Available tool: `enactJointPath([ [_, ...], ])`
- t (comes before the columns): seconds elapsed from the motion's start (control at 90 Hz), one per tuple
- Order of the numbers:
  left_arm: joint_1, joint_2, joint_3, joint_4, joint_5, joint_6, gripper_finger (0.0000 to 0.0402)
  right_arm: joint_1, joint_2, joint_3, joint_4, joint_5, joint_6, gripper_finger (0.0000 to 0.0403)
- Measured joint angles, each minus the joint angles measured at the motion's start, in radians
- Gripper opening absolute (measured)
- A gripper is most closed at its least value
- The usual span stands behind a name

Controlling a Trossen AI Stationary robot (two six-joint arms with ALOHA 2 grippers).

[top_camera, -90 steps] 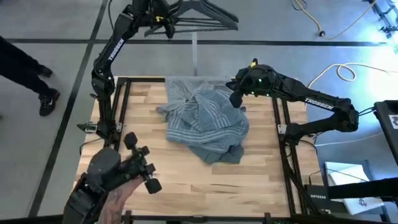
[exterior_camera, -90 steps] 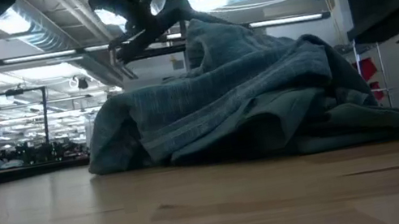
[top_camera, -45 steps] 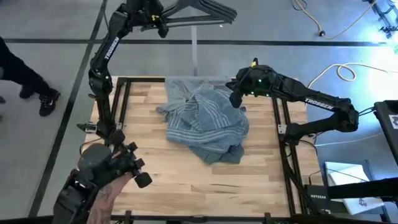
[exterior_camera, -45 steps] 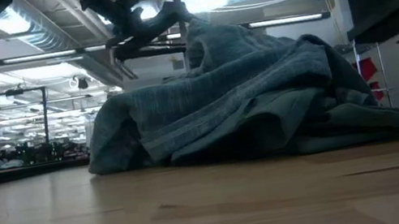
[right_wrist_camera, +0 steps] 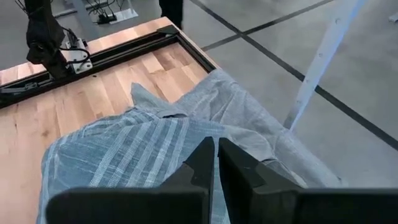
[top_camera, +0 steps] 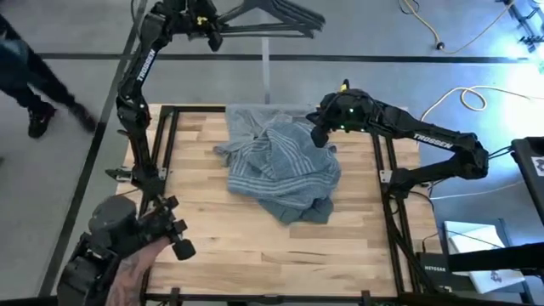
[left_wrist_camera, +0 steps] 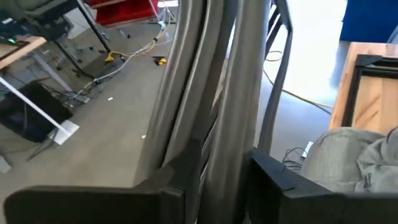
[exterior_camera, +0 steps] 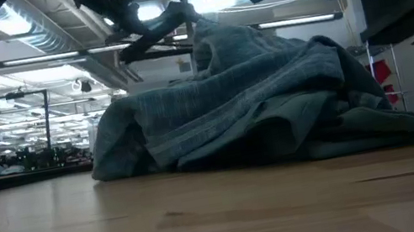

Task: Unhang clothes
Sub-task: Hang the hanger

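Blue-grey striped shirt (top_camera: 283,170) heaped over grey T-shirt (top_camera: 255,119) mid-table, both off hangers; left gripper (top_camera: 209,25) clamps bare hangers (top_camera: 280,19) beyond far edge, right gripper (top_camera: 320,134) pinched empty above heap.

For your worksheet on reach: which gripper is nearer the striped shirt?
Right. The right gripper hovers at the striped shirt's far-right edge; the left gripper holds hangers beyond the table.
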Motion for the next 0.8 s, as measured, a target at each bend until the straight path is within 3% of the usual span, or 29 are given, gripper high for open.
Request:
enactJointPath([
  [0.467, 0.004, -0.006, -0.017, -0.061, 0.142, -0.008, 0.0087, 0.0, 0.015, 0.0, 0.0, -0.035, 0.001, 0.0005],
  [0.8, 0.002, -0.026, -0.01, -0.025, 0.151, -0.038, 0.0158, 0.0, 0.015, 0.0, -0.003, -0.051, 0.001, 0.0005],
])
